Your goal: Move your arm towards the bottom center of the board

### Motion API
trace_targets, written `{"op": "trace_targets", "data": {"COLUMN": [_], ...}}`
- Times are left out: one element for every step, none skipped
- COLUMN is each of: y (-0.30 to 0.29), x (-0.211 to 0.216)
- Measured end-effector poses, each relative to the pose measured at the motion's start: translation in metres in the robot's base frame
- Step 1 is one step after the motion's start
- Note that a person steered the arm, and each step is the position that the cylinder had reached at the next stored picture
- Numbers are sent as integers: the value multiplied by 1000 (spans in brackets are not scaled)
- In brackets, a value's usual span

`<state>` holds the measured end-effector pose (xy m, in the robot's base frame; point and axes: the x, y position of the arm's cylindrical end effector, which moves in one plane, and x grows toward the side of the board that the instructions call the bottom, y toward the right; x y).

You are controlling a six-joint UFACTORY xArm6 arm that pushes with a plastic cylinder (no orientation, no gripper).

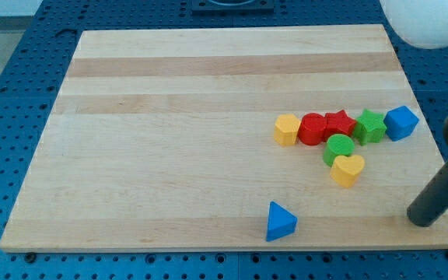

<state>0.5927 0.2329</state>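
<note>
My dark rod comes in from the view's right edge and my tip (421,220) rests on the wooden board (169,155) near its bottom right corner. A blue triangle block (280,222) lies well to the tip's left, near the bottom edge. Above and left of the tip sits a cluster: a yellow heart (348,169), a green cylinder (338,148), a yellow hexagon-like block (287,129), a red cylinder (313,128), a red star (337,124), a green star (370,126) and a blue cube (400,122). The tip touches no block.
The board lies on a blue perforated table (6,117). A white rounded object (430,22) fills the view's top right corner. A dark fixture (232,5) sits beyond the board's top edge.
</note>
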Motion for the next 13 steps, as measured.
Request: {"op": "trace_targets", "data": {"y": [-36,-86,-103,-124,-186,-256,-279,-277,-274,-274,-253,-225,-196], "x": [-3,-8,-22,-38,-40,-39,-7,26,26,26,25,26,26]}}
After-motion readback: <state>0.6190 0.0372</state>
